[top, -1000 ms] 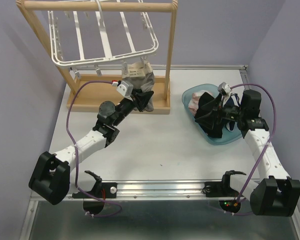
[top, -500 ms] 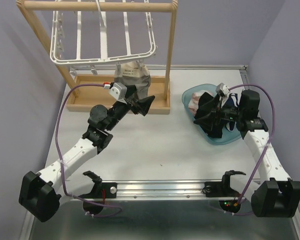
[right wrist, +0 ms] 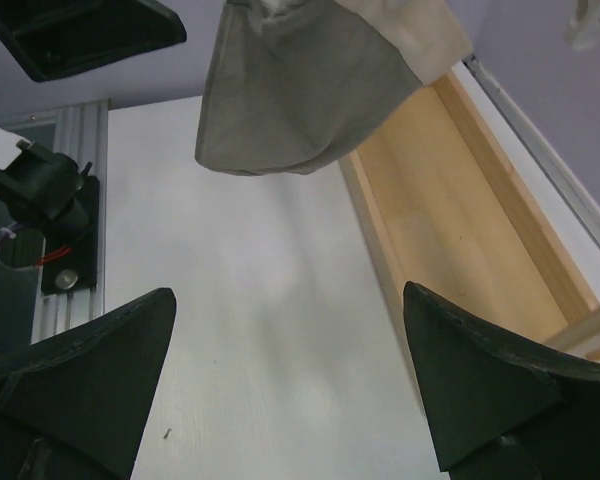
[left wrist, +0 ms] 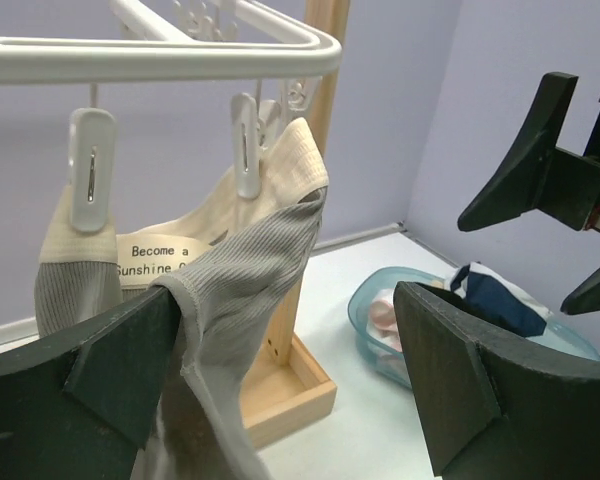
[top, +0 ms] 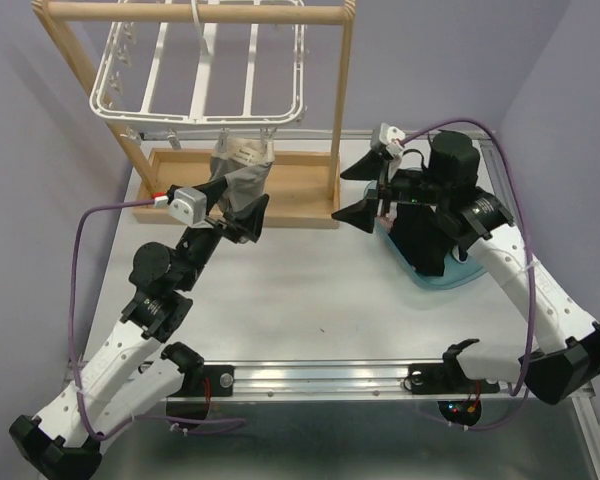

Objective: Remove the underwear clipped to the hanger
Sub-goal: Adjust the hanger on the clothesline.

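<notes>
The white hanger point(top: 202, 72) hangs from the wooden rail. One grey and cream underwear point(top: 238, 168) stays clipped to its near rim by two white clips point(left wrist: 244, 146). My left gripper point(top: 236, 206) is open around the cloth's lower part. In the left wrist view the grey fabric point(left wrist: 248, 262) rests against the tip of the left finger point(left wrist: 100, 370). The right gripper point(top: 353, 192) is open in the air, right of the wooden post, with nothing between its fingers. From the right wrist the underwear point(right wrist: 300, 100) hangs above the open fingers point(right wrist: 485, 385).
The wooden stand has a post point(top: 342, 110) and a tray-like base point(top: 292, 202) under the hanger. A blue bin point(top: 462, 272) at the right holds pink and navy cloth point(left wrist: 492, 300), mostly hidden under my right arm. A metal rail point(top: 320, 375) runs along the near edge.
The left gripper opened and its arm shifted left. The hanger and underwear swung left. The right arm rose from above the bin and moved left toward the post.
</notes>
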Motion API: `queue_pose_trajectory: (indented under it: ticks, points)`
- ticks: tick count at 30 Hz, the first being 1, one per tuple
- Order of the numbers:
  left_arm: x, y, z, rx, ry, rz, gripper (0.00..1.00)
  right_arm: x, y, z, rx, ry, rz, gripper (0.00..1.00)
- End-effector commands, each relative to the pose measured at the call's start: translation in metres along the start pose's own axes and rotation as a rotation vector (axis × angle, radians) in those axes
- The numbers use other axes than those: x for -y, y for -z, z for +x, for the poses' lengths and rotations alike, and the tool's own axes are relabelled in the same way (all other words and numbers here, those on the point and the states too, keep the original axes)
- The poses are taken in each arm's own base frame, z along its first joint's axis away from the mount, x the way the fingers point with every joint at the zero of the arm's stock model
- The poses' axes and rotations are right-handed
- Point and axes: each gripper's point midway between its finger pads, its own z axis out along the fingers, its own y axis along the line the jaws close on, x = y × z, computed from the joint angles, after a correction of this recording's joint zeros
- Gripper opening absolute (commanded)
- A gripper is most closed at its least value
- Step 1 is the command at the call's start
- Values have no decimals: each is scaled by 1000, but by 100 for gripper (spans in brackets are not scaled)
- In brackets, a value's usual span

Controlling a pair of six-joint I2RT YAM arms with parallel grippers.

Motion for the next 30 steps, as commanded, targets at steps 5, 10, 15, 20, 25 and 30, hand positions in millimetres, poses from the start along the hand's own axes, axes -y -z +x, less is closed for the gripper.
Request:
queue_pose_trajectory:
  ticks: [5, 10, 15, 20, 25, 30]
  points:
    - [14, -5, 38, -81, 16, 86, 99, -5, -63, -59, 40, 54, 95, 100]
    - [27, -8, 63, -108, 74, 160, 93, -4, -73, -87, 109, -43, 121, 100]
    - [40, -7, 64, -39, 129, 228, 92, -1, -73, -110, 190, -164, 152, 100]
    - [44, -5, 67, -23, 157, 252, 95, -3, -88, -106, 199, -214, 136, 100]
    - [41, 8, 58, 19, 161, 240, 95, -6, -101, -103, 188, -189, 135, 100]
    - [35, 31, 39, 59, 154, 198, 96, -4, -108, -105, 190, -178, 148, 100]
